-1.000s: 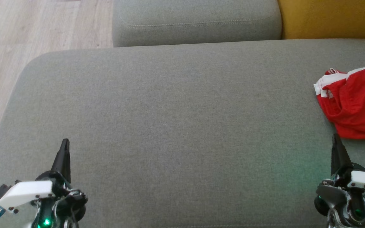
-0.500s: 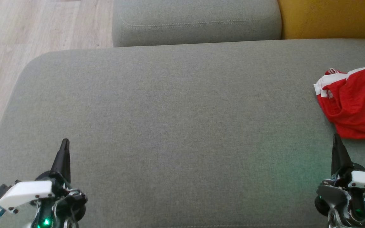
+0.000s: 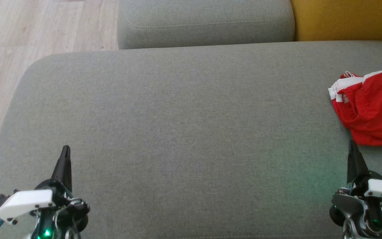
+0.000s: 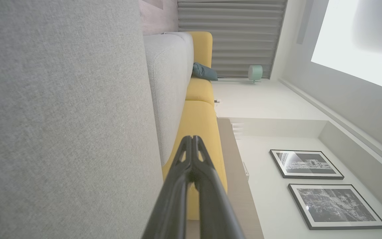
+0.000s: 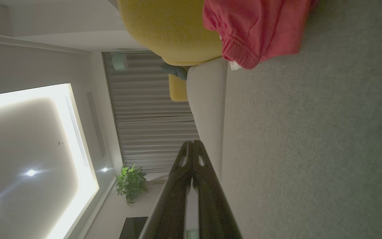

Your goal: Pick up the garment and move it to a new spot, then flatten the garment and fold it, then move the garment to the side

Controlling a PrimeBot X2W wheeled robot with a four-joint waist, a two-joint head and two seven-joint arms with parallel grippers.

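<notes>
Over the near left corner of the grey sofa seat (image 3: 184, 132), the left gripper (image 3: 65, 150) is hovering with its two dark fingers pressed together, grasping nothing; the left wrist view is showing the same closed tips (image 4: 192, 139) pointing along the cushion. The middle of the seat is lying bare. At the near right corner the right gripper (image 3: 350, 144) is likewise waiting clenched and empty, its tips pointing toward the garment (image 3: 373, 109), red with white trim, which is lying just beyond them at the right edge of the seat in a loose, rumpled bundle running out of the head view. That placement is fitting two stages: a garment waiting to be picked up and carried to a new spot, or one already folded and set aside. The bundle is looking more bunched than neatly folded, though part of it is hidden. Any further handling would be falling to the nearer right gripper, which would be needing to part its fingers first.
</notes>
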